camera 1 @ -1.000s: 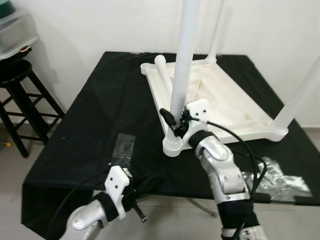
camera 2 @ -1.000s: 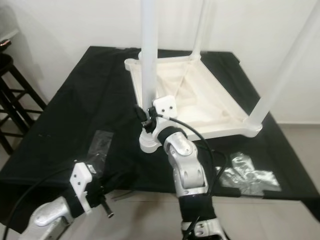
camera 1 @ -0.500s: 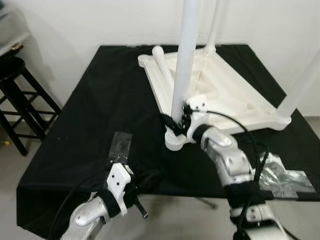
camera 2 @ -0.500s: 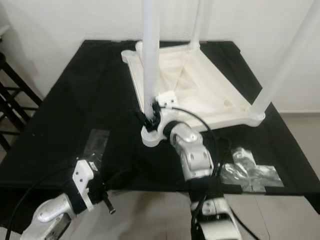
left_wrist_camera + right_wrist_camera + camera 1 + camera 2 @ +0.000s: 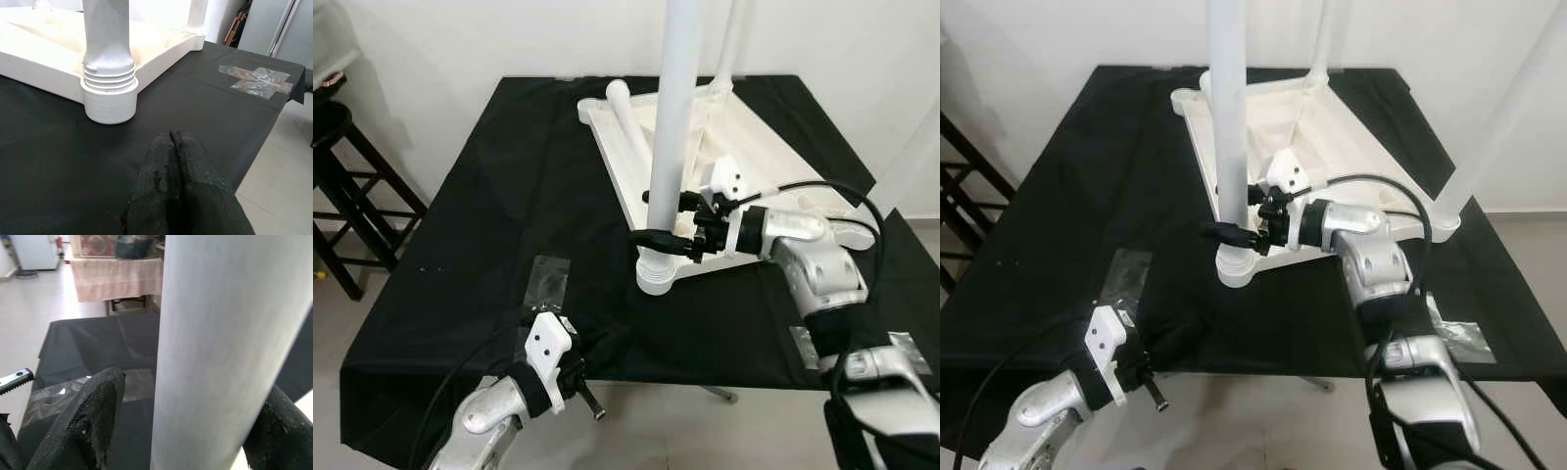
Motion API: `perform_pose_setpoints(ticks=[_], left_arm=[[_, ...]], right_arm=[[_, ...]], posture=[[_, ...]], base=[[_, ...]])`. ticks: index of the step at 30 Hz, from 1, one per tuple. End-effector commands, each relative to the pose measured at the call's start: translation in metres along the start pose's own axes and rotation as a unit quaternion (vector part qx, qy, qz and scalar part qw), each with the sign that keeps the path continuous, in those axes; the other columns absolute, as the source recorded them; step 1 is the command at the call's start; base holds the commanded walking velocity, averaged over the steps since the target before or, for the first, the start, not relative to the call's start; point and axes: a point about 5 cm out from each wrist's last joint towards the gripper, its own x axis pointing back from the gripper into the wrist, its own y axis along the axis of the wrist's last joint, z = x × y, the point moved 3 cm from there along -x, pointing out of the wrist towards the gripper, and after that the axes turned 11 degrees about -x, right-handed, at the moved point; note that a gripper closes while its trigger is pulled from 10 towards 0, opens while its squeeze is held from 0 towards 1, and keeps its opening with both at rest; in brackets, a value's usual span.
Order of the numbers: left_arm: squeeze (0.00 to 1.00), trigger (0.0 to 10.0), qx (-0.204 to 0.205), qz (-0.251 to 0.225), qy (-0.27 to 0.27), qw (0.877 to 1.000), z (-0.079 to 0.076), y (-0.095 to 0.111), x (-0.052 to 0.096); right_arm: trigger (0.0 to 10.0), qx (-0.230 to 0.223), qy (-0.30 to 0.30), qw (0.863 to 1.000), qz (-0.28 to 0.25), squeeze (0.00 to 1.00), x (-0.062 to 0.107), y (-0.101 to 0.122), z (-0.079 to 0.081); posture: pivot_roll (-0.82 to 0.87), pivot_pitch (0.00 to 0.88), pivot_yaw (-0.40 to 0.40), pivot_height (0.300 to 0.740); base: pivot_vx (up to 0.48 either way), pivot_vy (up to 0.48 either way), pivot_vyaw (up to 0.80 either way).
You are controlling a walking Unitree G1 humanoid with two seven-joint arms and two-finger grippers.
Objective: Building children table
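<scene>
The white children's table (image 5: 773, 147) lies upside down on a black-covered table (image 5: 509, 196), with legs standing up from its corners. My right gripper (image 5: 644, 217) reaches in from the right and straddles the near-left leg (image 5: 671, 127) just above its ribbed socket (image 5: 658, 272). In the right wrist view the leg (image 5: 220, 357) stands between the fingers (image 5: 93, 416): one touches it, the other stands a little off, so the gripper is open. A loose leg (image 5: 628, 122) lies inside the upturned top. My left gripper (image 5: 592, 403) hangs shut and empty at the table's front edge, pointing at the socket (image 5: 108, 98).
A black stool (image 5: 337, 157) stands at the left by the white wall. Clear tape patches lie on the cloth near the front (image 5: 548, 279) and at the right edge (image 5: 906, 343). Bare tiled floor lies in front of the table.
My right arm has swung from the front of the leg round to its right side, the gripper staying at the leg's base. The camera has shifted. The left arm has barely moved.
</scene>
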Motion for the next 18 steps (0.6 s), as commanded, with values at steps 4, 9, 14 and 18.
perform_pose_setpoints(ticks=[4,9,14,18], left_arm=[[0.0,10.0,-0.008,0.008,0.001,1.0,-0.003,-0.004,0.004],[0.0,10.0,-0.012,-0.003,0.017,1.0,-0.001,-0.001,0.005],[0.0,10.0,-0.019,-0.015,0.035,0.999,0.0,0.002,0.006],[0.0,10.0,-0.024,-0.019,0.04,0.999,0.001,0.003,0.006]], right_arm=[[10.0,0.005,0.017,1.0,0.022,0.0,0.003,-0.002,-0.007],[10.0,0.009,-0.009,0.999,0.033,0.0,0.007,-0.008,-0.016],[10.0,-0.01,-0.028,0.999,0.046,0.0,0.011,-0.03,-0.017],[10.0,-0.016,-0.032,0.998,0.05,0.0,0.012,-0.038,-0.016]], posture=[[0.12,0.091,-0.008,0.74],[0.12,0.093,-0.013,0.74],[0.12,0.095,-0.011,0.74],[0.12,0.095,-0.011,0.74]], base=[[0.0,0.0,0.0],[0.0,0.0,0.0],[0.0,0.0,0.0],[0.0,0.0,0.0]])
